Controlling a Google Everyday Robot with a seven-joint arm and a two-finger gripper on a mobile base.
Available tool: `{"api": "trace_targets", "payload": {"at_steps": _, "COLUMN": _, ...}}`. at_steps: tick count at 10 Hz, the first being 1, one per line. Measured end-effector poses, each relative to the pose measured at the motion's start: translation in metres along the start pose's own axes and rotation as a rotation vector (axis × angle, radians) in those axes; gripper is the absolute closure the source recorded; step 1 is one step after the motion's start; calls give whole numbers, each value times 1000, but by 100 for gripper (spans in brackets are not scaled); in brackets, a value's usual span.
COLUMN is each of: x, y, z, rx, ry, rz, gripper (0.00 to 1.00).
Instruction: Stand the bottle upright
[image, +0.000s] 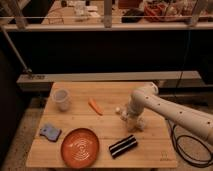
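At the left of the bench we see a translucent cup, with a blue pad nearer the front edge. An orange plate comes next, and behind it a carrot lies alone. A black-and-white striped block lies at the front, right of the plate.

The bottle lies on its side right of centre, well apart from the carrot. We can make out its pale end, which pokes out leftward from under the arm, and its other end, right of the gripper. We judge that its long axis runs left to right, flat on the bench, though the rest is hidden.

The gripper hangs directly over that hidden part, reaching in from the right with its fingers spread wide. We cannot tell if they touch the bottle.

The coming move turns on whether the fingers straddle the body across its long axis. Only then, in our view, can closing and tipping bring the capped end up.
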Motion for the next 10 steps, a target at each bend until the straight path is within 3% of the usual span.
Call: {"api": "trace_targets", "payload": {"at_steps": 10, "x": -2, "y": -6, "z": 15, "rx": -23, "ry": -2, "rz": -7, "gripper": 21}}
